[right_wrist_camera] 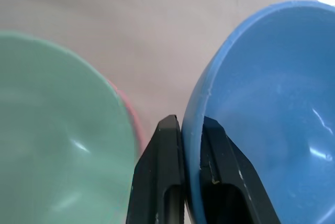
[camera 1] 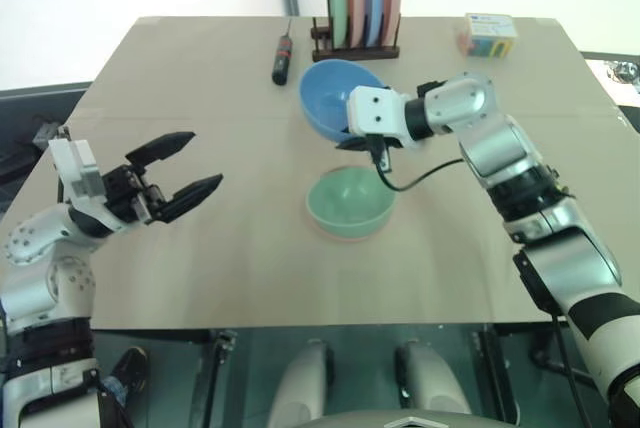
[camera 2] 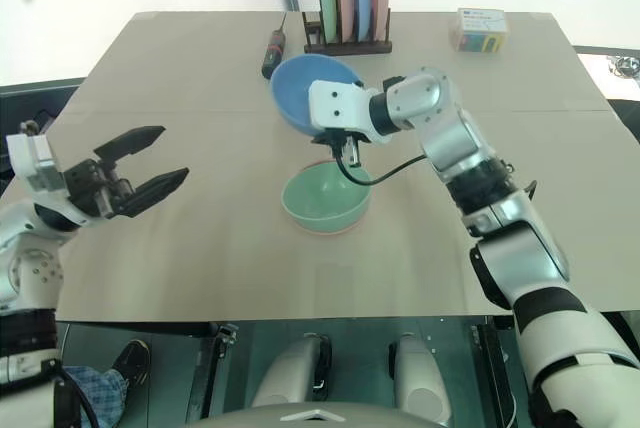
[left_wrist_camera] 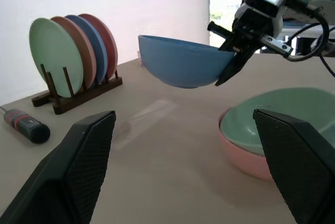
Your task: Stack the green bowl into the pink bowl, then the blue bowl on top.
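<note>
**Blue bowl in the air, one placement left**

The right gripper (right_wrist_camera: 189, 130) is pinching the near rim of the blue bowl (camera 1: 335, 98), one black finger inside the wall and one outside, closed tight on the thin plastic. The bowl is hanging clear of the table (camera 1: 200, 78), tilted, just behind the green bowl (camera 1: 350, 203) and a little above it.

The green bowl is already sitting inside the pink bowl (left_wrist_camera: 246, 158), whose salmon rim is peeking out beneath it. So the first half of the task is looking done; what is left is carrying the blue bowl over the green bowl, levelling it, and letting it settle in.

The left gripper (camera 1: 175, 173) is hovering well to the left of the green bowl, fingers spread wide and holding nothing.

Behind the green bowl, near the table's far edge, a plate rack (camera 1: 355, 48) is holding upright plates, with a screwdriver (camera 1: 283, 58) lying beside it.
</note>
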You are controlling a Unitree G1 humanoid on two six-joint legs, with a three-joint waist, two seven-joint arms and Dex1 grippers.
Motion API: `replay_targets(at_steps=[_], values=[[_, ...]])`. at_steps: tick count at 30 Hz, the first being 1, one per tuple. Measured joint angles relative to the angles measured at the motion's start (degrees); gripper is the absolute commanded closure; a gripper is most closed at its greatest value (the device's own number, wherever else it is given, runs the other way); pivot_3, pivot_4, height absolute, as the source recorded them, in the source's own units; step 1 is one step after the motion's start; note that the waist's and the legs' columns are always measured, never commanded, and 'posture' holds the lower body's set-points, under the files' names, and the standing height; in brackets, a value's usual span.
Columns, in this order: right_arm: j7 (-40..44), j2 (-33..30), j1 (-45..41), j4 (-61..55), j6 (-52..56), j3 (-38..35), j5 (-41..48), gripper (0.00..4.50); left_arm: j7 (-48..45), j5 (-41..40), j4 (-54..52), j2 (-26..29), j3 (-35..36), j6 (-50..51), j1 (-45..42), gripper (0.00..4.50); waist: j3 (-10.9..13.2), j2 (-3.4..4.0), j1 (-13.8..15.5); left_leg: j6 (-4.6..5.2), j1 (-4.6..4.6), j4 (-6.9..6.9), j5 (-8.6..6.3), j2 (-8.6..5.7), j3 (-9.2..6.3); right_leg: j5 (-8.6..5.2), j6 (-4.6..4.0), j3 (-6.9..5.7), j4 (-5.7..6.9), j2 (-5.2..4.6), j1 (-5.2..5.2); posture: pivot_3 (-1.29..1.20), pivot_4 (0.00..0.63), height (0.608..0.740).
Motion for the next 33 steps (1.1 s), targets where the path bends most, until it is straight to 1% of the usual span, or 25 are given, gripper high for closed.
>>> replay_targets(at_steps=[4,8,9,10,11,14,15,17,23,25,26,28,30,31,32,33], values=[[3.19,-2.03,2.51,-12.15,7.32,0.58,2.77,4.37,-4.87,0.12,6.95,3.38,0.08,0.01,-5.55,0.00,0.00,-0.01,-0.19,0.03,0.03,0.03,-0.01,0.01,0.01,0.00,0.00,-0.05,0.12,0.03,0.00,0.00,0.150,0.740],[5.00,-2.97,6.16,-20.59,12.23,3.84,4.74,4.37,-8.13,0.74,12.62,5.30,-0.04,0.28,-10.02,0.00,-0.01,-0.02,-0.33,0.02,0.04,0.07,0.00,0.04,0.05,-0.01,0.00,-0.06,0.23,0.06,-0.02,0.00,0.150,0.740],[5.51,-3.34,6.67,-21.57,13.43,4.93,5.13,4.06,-9.16,1.26,13.92,5.63,-0.17,0.12,-10.54,0.00,-0.01,-0.01,-0.37,0.02,0.04,0.09,0.00,0.03,0.06,-0.01,0.00,-0.03,0.27,0.06,-0.04,0.00,0.150,0.740],[6.07,-4.15,6.90,-22.60,14.65,5.79,5.50,3.65,-10.39,1.56,14.94,5.70,-0.26,-0.05,-10.87,0.00,0.01,-0.03,-0.34,0.02,0.03,0.10,0.00,0.03,0.07,-0.01,0.00,-0.02,0.30,0.06,-0.05,0.00,0.150,0.740],[6.11,-4.36,6.90,-22.80,14.83,5.88,5.57,3.38,-10.64,1.72,15.10,5.70,-0.27,-0.07,-10.87,0.00,0.01,-0.04,-0.33,0.02,0.03,0.11,0.00,0.03,0.07,-0.01,0.00,-0.02,0.30,0.06,-0.05,0.00,0.150,0.740],[6.70,-6.35,6.90,-24.28,16.27,6.22,6.42,2.07,-12.92,2.31,16.32,5.78,-0.31,0.15,-11.10,0.00,0.00,-0.05,-0.25,0.00,0.03,0.12,0.01,0.04,0.06,-0.01,0.00,-0.05,0.32,0.06,-0.05,0.00,0.150,0.740],[6.79,-6.67,6.91,-24.72,16.79,6.34,6.61,1.54,-13.52,2.37,16.54,5.88,-0.31,0.24,-11.17,0.00,0.00,-0.06,-0.23,0.00,0.03,0.12,0.02,0.04,0.05,-0.01,-0.01,-0.06,0.34,0.06,-0.05,0.00,0.150,0.740],[6.36,-6.91,6.92,-25.37,17.32,6.53,6.87,0.66,-14.43,2.60,16.71,5.99,-0.32,0.52,-11.59,0.00,0.00,-0.06,-0.25,-0.02,0.03,0.12,0.03,0.05,0.03,-0.01,-0.01,-0.06,0.37,0.07,-0.05,0.00,0.150,0.740],[3.18,-7.80,6.93,-25.60,19.00,6.13,7.06,0.66,-15.01,3.47,16.68,6.00,-0.32,0.78,-12.18,0.00,0.00,-0.06,-0.26,-0.03,0.03,0.14,0.03,0.05,0.02,-0.01,-0.01,-0.06,0.40,0.06,-0.07,0.00,0.150,0.740],[1.89,-7.85,7.17,-26.11,21.04,3.41,9.18,0.66,-14.60,3.55,16.46,6.00,-0.34,1.52,-11.84,0.00,0.01,-0.07,-0.24,-0.03,0.03,0.13,0.03,0.05,-0.05,-0.01,-0.01,-0.04,0.41,0.06,-0.08,0.00,0.150,0.740],[1.32,-8.01,7.37,-26.52,22.20,1.53,10.54,0.66,-14.06,3.62,15.84,6.00,-0.34,2.31,-11.23,0.00,0.01,-0.07,-0.24,-0.02,0.03,0.13,0.03,0.05,-0.10,-0.01,-0.01,-0.03,0.40,0.06,-0.08,0.00,0.150,0.740],[0.50,-10.02,9.77,-28.47,26.57,-5.16,15.40,0.66,-12.89,3.58,13.17,6.00,-0.36,4.70,-8.24,0.00,0.00,-0.08,-0.06,-0.02,0.01,0.12,0.03,0.03,-0.14,-0.01,-0.01,-0.04,0.34,0.01,-0.04,0.00,0.150,0.740],[0.06,-14.02,13.58,-29.66,30.94,-12.25,19.56,0.66,-11.22,3.48,10.07,5.82,-0.21,6.31,-4.59,0.00,0.01,-0.12,0.28,-0.01,-0.02,0.10,0.02,0.02,-0.20,-0.01,-0.01,-0.07,0.21,-0.04,0.02,0.00,0.150,0.740],[-0.03,-15.74,14.92,-29.73,32.11,-14.39,20.68,0.66,-10.80,3.42,9.15,5.66,-0.09,6.46,-3.28,0.00,0.01,-0.12,0.33,0.00,-0.01,0.10,0.02,0.02,-0.19,-0.01,-0.01,-0.07,0.19,-0.07,0.04,0.00,0.150,0.740],[-0.75,-18.76,18.53,-30.07,34.71,-19.82,23.06,0.66,-8.49,3.41,6.53,5.00,0.08,7.84,-0.44,0.00,0.02,-0.12,0.36,0.00,-0.01,0.07,0.02,0.03,-0.20,-0.01,-0.01,-0.08,0.17,-0.07,0.04,0.00,0.150,0.740],[-0.84,-19.21,19.16,-30.07,35.17,-20.68,23.39,0.66,-8.18,3.40,6.10,4.87,0.09,8.10,0.07,0.00,0.02,-0.12,0.34,0.00,0.00,0.07,0.02,0.03,-0.20,-0.01,-0.02,-0.08,0.18,-0.07,0.04,0.00,0.150,0.740]])
